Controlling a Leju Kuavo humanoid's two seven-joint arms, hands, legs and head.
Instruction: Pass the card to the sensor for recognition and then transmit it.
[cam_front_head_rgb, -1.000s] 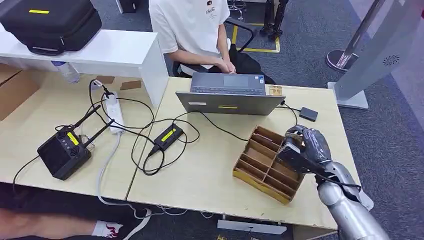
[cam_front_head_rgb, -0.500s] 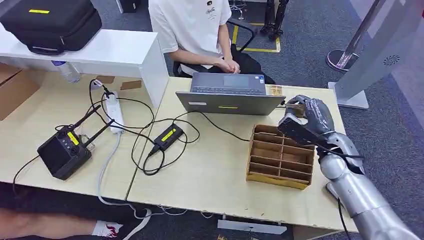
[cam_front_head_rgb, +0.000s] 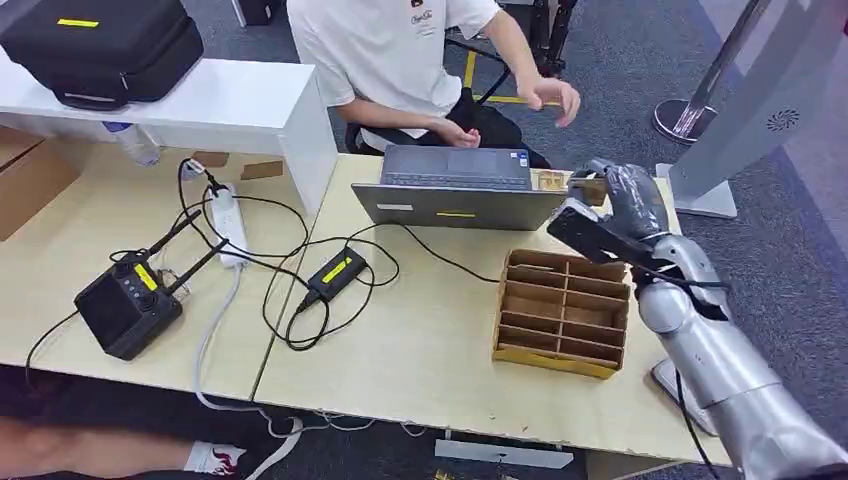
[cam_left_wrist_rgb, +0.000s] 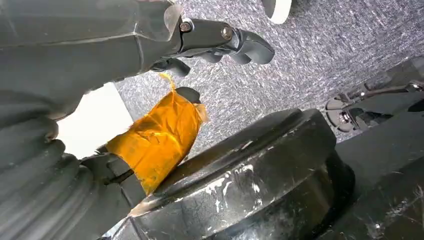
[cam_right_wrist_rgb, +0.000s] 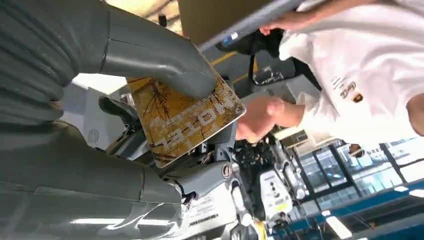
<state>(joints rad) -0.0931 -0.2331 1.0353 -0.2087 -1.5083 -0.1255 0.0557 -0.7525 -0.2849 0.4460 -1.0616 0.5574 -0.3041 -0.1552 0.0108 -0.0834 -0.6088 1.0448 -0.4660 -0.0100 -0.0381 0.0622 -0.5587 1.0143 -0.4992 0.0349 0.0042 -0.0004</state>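
Clearly right hand (cam_right_wrist_rgb: 150, 125) pinches card (cam_right_wrist_rgb: 182, 117), lettering legible wrist-side.

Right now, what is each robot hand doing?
Left robot hand: idle, holding nothing.
Right robot hand: holding the yellow-brown patterned hotel card.

Grey carpet floor (cam_front_head_rgb: 620, 90) with yellow tape lines; a light wood table (cam_front_head_rgb: 420, 340) adjoins a white shelf (cam_front_head_rgb: 230, 100); a grey stand (cam_front_head_rgb: 760, 110) rises nearby.

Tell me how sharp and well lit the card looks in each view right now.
Right wrist view: card sharp, its lettering legible though turned, thumb covering one corner; windows behind bright. Head view: evenly lit, card small in the right hand, no detail readable.
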